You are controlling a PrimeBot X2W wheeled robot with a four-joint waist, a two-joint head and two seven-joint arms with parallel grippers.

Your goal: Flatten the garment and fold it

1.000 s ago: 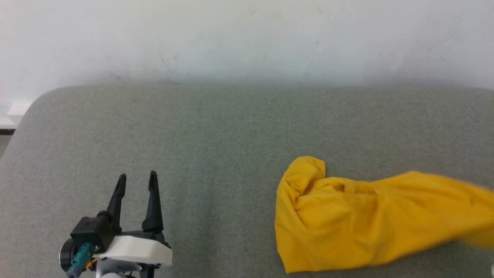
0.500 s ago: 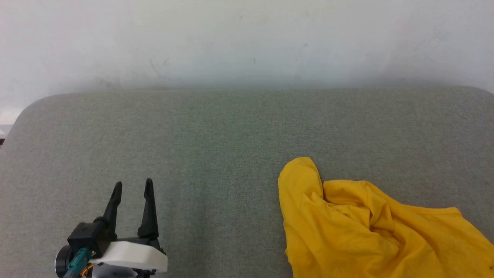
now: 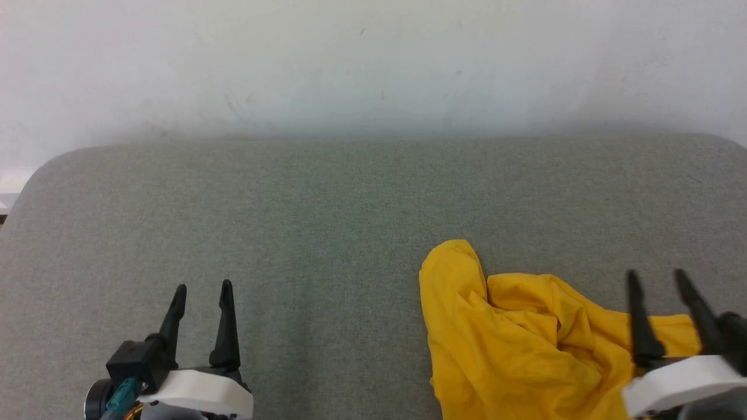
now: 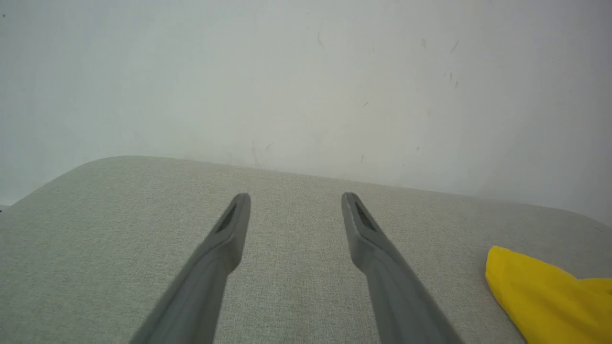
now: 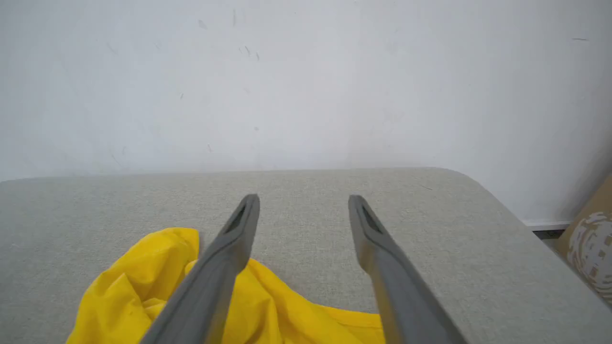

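The right pincer [image 3: 655, 272] has come into the head view's lower right corner since half a second ago, when it was out of that view. Its fingers are parted and hold nothing. It hangs over the right part of the shirt [image 3: 513, 338], and in its wrist view the yellow cloth lies under its left finger and to that finger's left, with bare pad [image 3: 350, 204] between and ahead of the tips.

The shirt is a crumpled heap with one rounded lobe pointing away from the robot. It lies much as it did half a second ago. A second ago it was drawn out and blurred toward the right.

The left pincer [image 3: 203, 285] is open as before and empty. It is over bare pad, about where it was, and the shirt is well off to its right. In its wrist view only the shirt's near corner shows, right of the right finger.

The wall [image 3: 373, 58] stands beyond both pincers. A box [image 5: 590, 243] is far right of the right pincer.
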